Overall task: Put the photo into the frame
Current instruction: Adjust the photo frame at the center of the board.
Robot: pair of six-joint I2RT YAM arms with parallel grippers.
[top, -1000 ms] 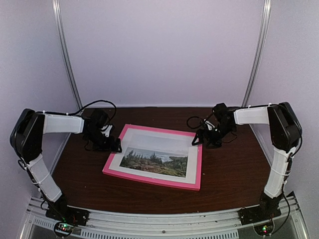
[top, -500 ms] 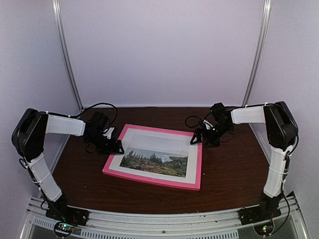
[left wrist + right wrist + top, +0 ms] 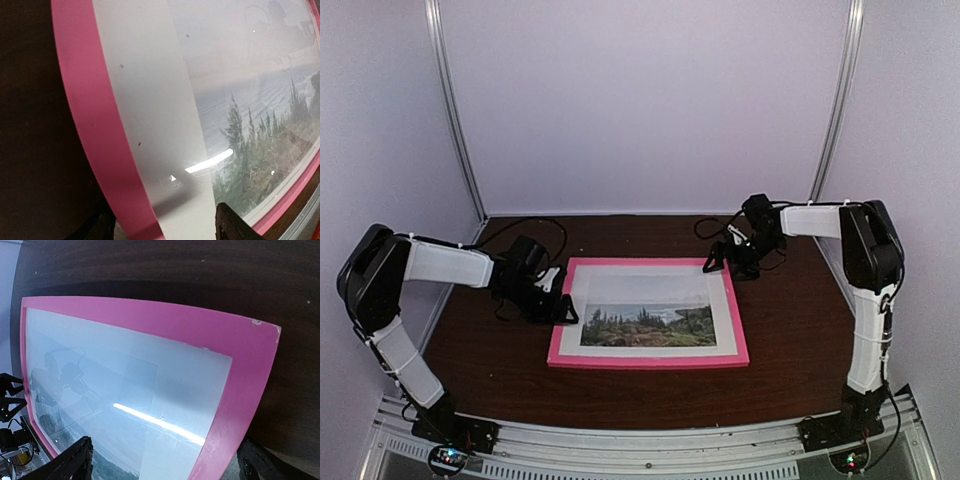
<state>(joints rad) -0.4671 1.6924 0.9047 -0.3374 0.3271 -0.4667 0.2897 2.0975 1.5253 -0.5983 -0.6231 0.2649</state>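
Observation:
The pink frame [image 3: 650, 361] lies flat in the middle of the table, square to its near edge. Inside it, behind a white mat [image 3: 640, 285], sits the photo [image 3: 648, 326] of green trees and pale sea. My left gripper [image 3: 563, 305] is at the frame's left edge. In the left wrist view its fingers [image 3: 235, 226] stand apart, one on each side of the pink edge [image 3: 85, 125], holding nothing. My right gripper [image 3: 717, 262] is at the far right corner. It is open, and its fingers [image 3: 72, 460] straddle the pink corner [image 3: 240, 365].
The dark brown table [image 3: 790, 340] shows all around the frame. Pale walls close the back and sides, with metal posts [image 3: 455, 110] in the far corners. Black cables [image 3: 525, 222] trail behind both wrists.
The frame has turned from skewed to square with the table's near edge. Both grippers moved with it, the left rightward and nearer, the right farther back. The left jaws have narrowed.

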